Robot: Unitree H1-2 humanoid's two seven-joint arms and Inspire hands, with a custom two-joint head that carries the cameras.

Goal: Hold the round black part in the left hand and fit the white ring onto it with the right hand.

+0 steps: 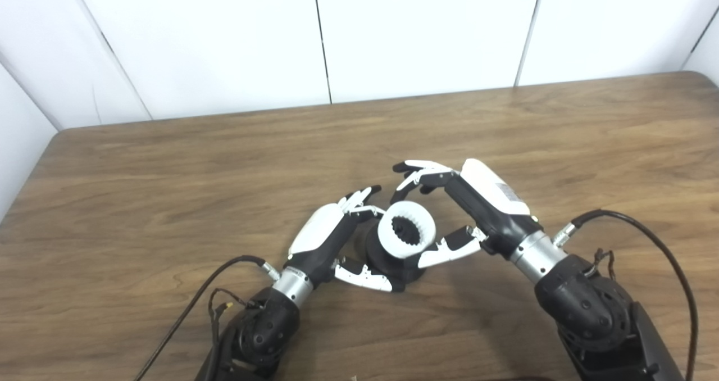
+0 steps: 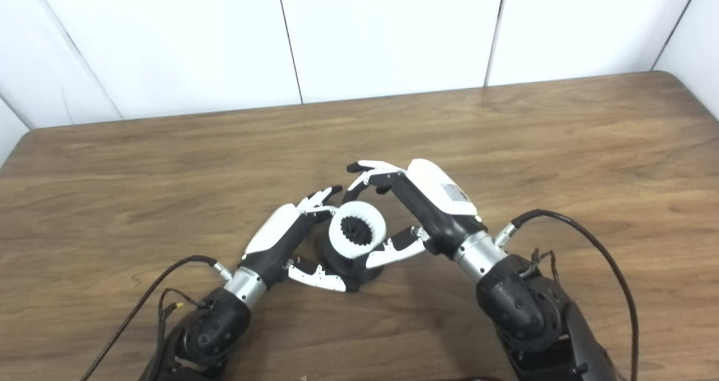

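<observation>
Round black plastic part (image 1: 387, 260) sits low on the brown wood-grain table (image 1: 140, 201), near the front edge and about midway across, with the toothed white plastic ring (image 1: 406, 233) over its top, not yet seated, the ring's open centre showing dark teeth inside. Nearest the camera, the two dark forearms rise from the bottom edge, each trailing a black cable (image 1: 196, 302) over the wood. The left hand (image 1: 328, 240) wraps the black part from its left side: the thumb lies along the part's near lower edge and the fingers (image 1: 359, 196) curl round behind it, so the part is held in that grasp. The right hand (image 1: 477, 207) comes in from the right; its thumb (image 1: 449, 249) rests against the ring's near right rim, while its fingers arch over the far side, spread moderately; whether their tips touch the ring cannot be told. Beyond the hands the tabletop runs back bare to a white panelled wall (image 1: 421, 32) with thin dark seams.
</observation>
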